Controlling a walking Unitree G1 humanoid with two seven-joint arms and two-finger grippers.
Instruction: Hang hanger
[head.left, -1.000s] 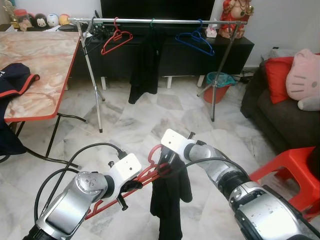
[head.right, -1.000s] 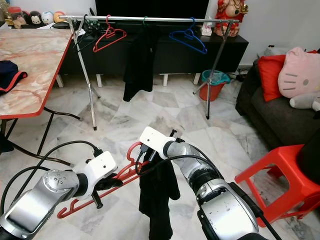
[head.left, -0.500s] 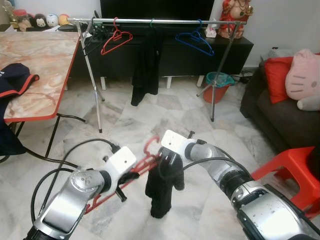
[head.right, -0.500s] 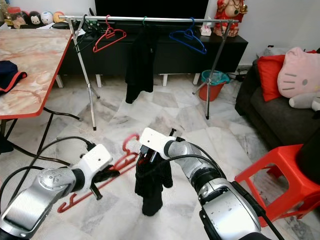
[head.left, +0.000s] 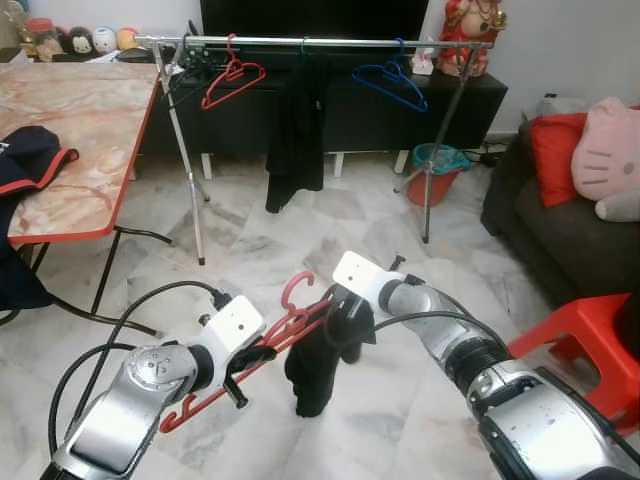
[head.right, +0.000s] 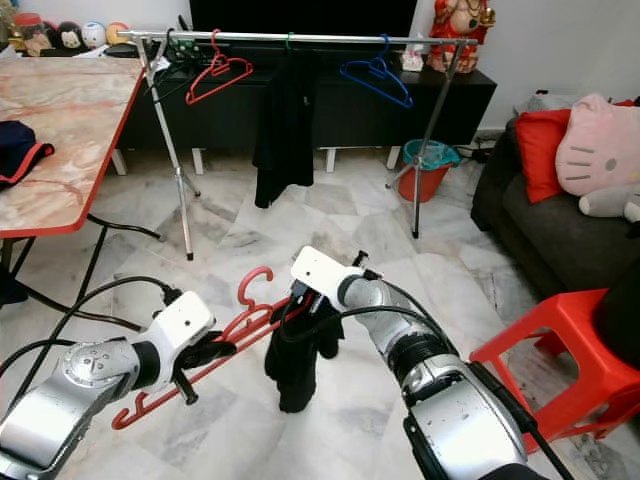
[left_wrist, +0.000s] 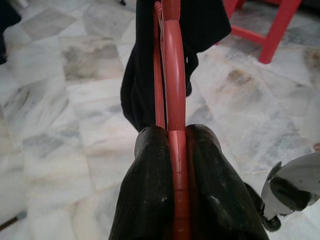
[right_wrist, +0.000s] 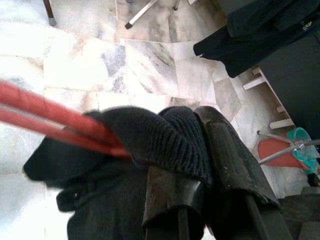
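My left gripper (head.left: 252, 356) is shut on a sloping upper arm of a red hanger (head.left: 290, 322), whose hook points up and away from me. The left wrist view shows the red hanger (left_wrist: 172, 65) pinched between both black fingers (left_wrist: 150, 200). A black garment (head.left: 318, 360) is draped over the hanger's far end and hangs bunched above the floor. My right gripper (head.left: 347, 312) is shut on the top of that garment, next to the hanger. In the right wrist view, the cloth (right_wrist: 145, 140) lies between the fingers (right_wrist: 235, 160). The silver clothes rail (head.left: 320, 43) stands across the room.
On the rail hang a red hanger (head.left: 232, 78), a black garment (head.left: 297, 130) and a blue hanger (head.left: 390, 82). A marble-top table (head.left: 90, 120) stands at the left. At the right are a red stool (head.left: 580, 335) and a dark sofa (head.left: 550, 230). A bin (head.left: 436, 170) sits by the rail's right leg.
Both grippers have risen a little with the hanger. Its hook now stands higher. The black garment, which hung long a second ago, is now bunched up shorter on the hanger.
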